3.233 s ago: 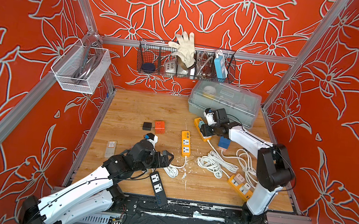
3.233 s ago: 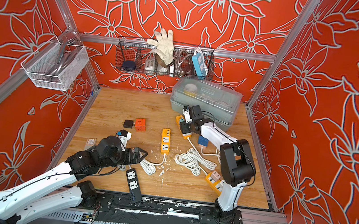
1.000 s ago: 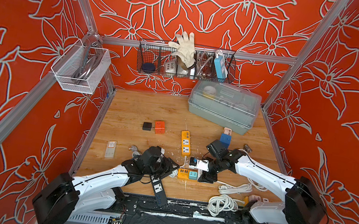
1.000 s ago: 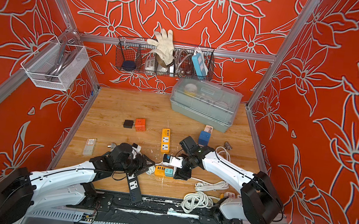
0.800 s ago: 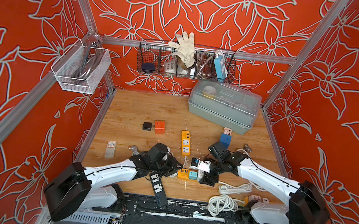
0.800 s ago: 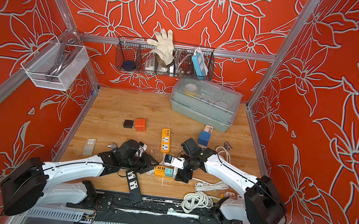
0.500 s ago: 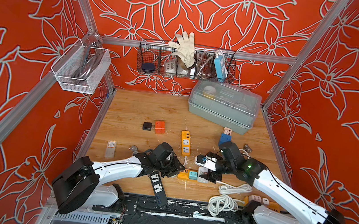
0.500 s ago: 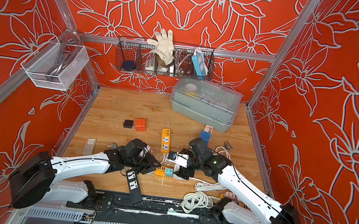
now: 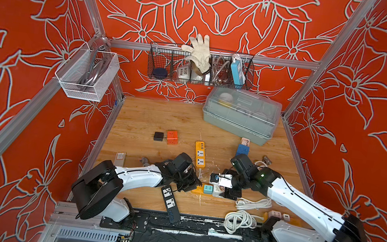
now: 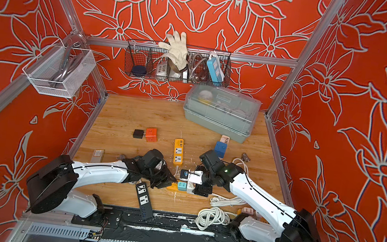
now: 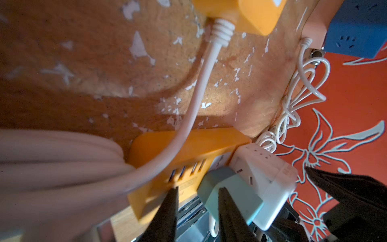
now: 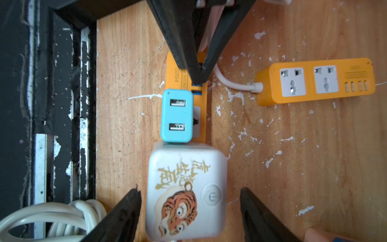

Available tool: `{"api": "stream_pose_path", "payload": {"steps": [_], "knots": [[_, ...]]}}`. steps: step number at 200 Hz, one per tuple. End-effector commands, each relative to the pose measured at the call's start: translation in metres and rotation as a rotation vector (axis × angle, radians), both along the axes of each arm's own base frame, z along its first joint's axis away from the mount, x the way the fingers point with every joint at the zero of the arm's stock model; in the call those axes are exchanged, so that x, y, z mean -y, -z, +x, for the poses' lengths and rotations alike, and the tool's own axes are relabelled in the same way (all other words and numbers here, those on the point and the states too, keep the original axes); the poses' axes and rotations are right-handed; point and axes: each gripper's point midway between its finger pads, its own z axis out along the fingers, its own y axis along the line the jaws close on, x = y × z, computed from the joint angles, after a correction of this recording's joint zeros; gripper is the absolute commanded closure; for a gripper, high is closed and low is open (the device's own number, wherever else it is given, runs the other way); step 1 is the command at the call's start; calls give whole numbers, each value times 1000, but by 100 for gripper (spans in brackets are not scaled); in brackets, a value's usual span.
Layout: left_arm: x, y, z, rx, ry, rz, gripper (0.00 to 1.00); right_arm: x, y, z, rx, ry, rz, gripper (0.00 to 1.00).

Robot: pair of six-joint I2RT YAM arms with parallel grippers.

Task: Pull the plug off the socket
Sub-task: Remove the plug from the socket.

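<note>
The wooden surface [image 9: 162, 120] carries the orange power strip [image 9: 197, 190] near its front edge. The left fingers [image 12: 178, 42] are part open, tips down on the strip's USB end. The white cube plug [image 12: 186, 188], printed with a tiger, sits in the strip. It lies between the wide-spread right fingers [image 12: 121, 215], with a gap on each side. The teal USB charger [image 12: 177, 115] is plugged in beside the cube, touching it.
</note>
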Motion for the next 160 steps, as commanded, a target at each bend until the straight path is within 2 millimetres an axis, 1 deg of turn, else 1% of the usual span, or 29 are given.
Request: {"api": "stream_pose_path", "payload": {"steps": [1,35,59,77,89,101,117,128,143,160], "knots": [[-6,10,-9,-73,-3,63,69,0,-2,3,9,-27,-33,25],[-18,17,-20,-150,-28,125,69,-3,-1,0,1,-42,-27,27],[-19,4,-23,-126,-40,119,69,-4,-5,0,15,-47,-11,29],[-20,-1,-25,-99,-42,134,65,-5,-6,-2,16,-57,-6,31],[-19,3,-28,-105,-41,134,61,-5,-5,-3,7,-64,-5,33],[-14,7,-28,-102,-40,105,59,-6,-5,-5,-1,-71,-3,35],[-10,12,-26,-91,-45,90,57,-6,-4,-7,-7,-79,-3,37],[-8,15,-23,-88,-55,93,54,-7,-4,-8,-11,-83,-2,38],[-8,20,-22,-92,-75,106,54,-8,-4,-10,-19,-90,-3,39],[-12,32,-24,-129,-119,115,55,-9,-2,-12,-26,-96,-8,41]]}}
